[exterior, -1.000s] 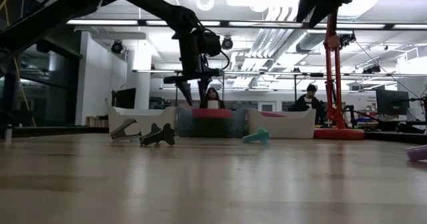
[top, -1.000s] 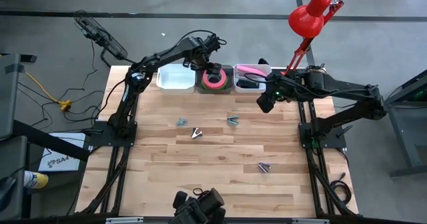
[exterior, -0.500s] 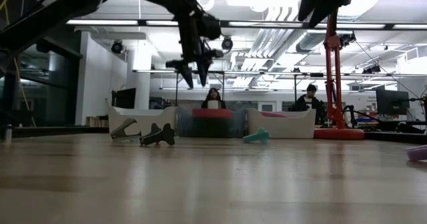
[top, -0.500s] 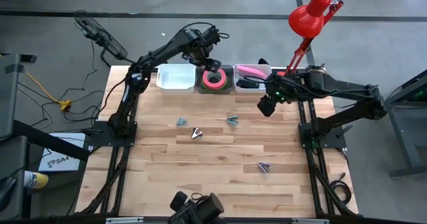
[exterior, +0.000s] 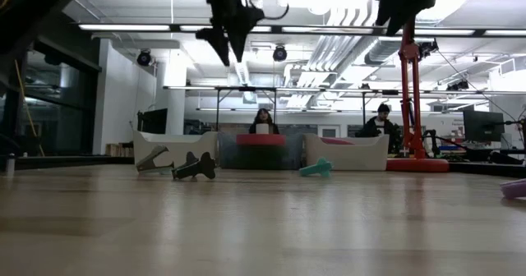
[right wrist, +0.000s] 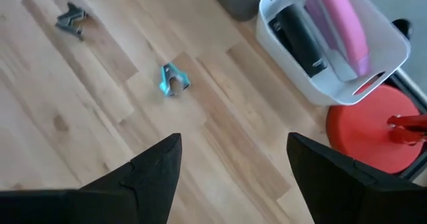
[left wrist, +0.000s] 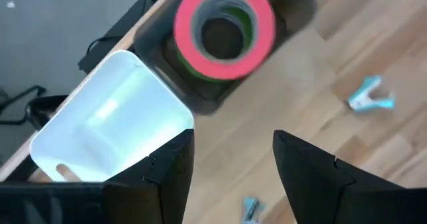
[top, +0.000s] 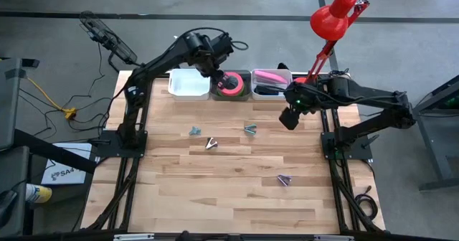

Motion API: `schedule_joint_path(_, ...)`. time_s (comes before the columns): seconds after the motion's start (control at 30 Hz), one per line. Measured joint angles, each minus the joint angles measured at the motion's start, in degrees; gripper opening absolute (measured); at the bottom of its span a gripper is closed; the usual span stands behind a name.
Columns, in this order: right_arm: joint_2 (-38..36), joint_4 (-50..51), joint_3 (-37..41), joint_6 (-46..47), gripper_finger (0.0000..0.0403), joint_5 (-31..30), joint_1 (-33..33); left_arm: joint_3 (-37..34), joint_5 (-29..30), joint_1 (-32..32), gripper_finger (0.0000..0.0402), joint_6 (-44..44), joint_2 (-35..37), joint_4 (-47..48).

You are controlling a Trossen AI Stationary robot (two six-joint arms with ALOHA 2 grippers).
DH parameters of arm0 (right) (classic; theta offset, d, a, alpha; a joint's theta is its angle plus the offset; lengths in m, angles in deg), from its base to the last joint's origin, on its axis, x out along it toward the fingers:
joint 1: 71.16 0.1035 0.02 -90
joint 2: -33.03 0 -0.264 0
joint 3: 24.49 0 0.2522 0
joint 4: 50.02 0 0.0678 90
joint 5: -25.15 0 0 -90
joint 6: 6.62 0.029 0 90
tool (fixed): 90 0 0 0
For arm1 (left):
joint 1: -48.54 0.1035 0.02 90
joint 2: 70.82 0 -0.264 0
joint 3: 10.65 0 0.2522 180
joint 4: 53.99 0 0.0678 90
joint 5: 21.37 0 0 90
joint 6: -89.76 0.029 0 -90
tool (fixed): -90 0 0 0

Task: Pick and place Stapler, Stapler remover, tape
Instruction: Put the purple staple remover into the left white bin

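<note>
Right gripper [top: 289, 117], jaws open and empty, hovers nearest the teal stapler remover [top: 249, 130] lying toward the surface's middle

Pale planked wood with a smooth, faintly sheeny finish on the table [top: 229, 198], smooth white plastic for the empty bin [left wrist: 110, 134], glossy pink tape [left wrist: 223, 29], matt dark fingers [left wrist: 167, 174], glossy red lamp [top: 333, 19].

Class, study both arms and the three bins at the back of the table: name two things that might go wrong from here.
1. The left gripper, open and empty, hangs high above the bins; a low move might snag the pink tape roll in the dark bin.
2. Four small staple removers, like the teal one, lie scattered; the right gripper may misgrip something so small.
</note>
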Motion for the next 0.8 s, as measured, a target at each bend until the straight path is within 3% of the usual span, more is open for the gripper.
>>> schedule_joint_path(0.3,0.0,0.67,0.0,0.17,0.0263,1.78,1.95,-0.04,3.07,-7.88,0.02,1.49,3.08,1.59)
schedule_joint_path(0.43,0.0,0.77,0.0,1.56,0.0263,1.88,4.21,-3.49,3.92,-11.66,0.02,1.68,5.92,1.41)
schedule_joint_path(0.6,0.0,0.82,0.0,5.06,0.0263,1.79,7.43,-15.52,6.12,-15.45,0.02,-1.98,12.8,0.32)
schedule_joint_path(0.8,-0.02,0.49,1.3,9.04,0.0263,1.6,12.46,-40.45,4.76,-20.89,0.02,-9.59,29.1,-13.36)
